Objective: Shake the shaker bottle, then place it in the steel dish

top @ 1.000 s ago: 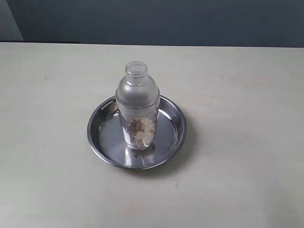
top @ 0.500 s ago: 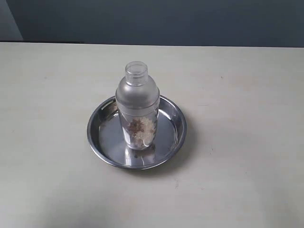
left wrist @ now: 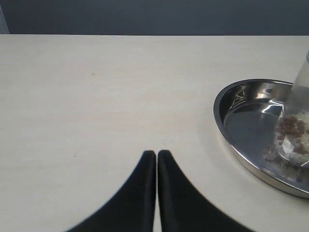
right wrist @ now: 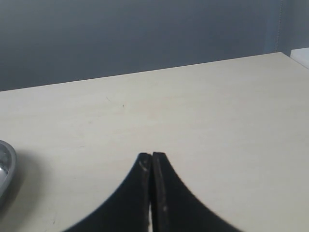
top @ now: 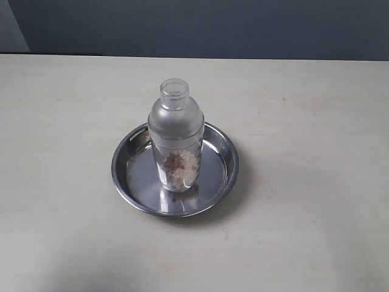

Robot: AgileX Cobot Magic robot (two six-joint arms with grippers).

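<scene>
The shaker bottle (top: 176, 137) stands upright in the middle of the steel dish (top: 130, 167), with brownish-white grains in its lower part. Neither gripper shows in the exterior view. In the left wrist view the left gripper (left wrist: 157, 153) is shut with nothing in it, well off from the steel dish (left wrist: 241, 125); only the lower part of the shaker bottle (left wrist: 294, 130) shows at that picture's edge. The right gripper (right wrist: 152, 155) is shut and empty over bare table, and a sliver of the steel dish (right wrist: 6, 174) shows at the picture's edge.
The pale table top (top: 304, 121) runs back to a dark wall (top: 194, 27). Nothing else stands on it in these views.
</scene>
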